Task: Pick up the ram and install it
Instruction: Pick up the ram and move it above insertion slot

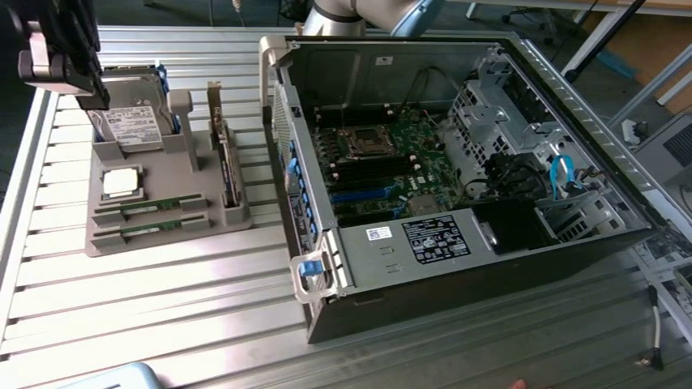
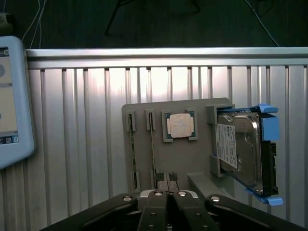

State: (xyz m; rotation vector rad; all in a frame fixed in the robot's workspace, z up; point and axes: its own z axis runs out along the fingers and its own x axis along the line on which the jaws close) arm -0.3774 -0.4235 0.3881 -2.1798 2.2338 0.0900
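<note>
Exterior view, near to far: slatted aluminium table (image 1: 162,308), with a grey tray (image 1: 173,178) at 9 o'clock from the open computer case (image 1: 368,267). Two ram sticks (image 1: 151,205) stand on edge, side by side, in the tray's nearest slots, free of the gripper (image 2: 166,178). Beyond them sits the processor (image 1: 121,182), then the hard drive (image 1: 135,126) on edge in its cradle. The gripper hangs above the hard drive, at 10 o'clock in the frame, fingers pressed together, holding nothing

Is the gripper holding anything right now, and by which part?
Nothing: the gripper is shut and empty above the grey tray, where both ram sticks stand in slots.
</note>
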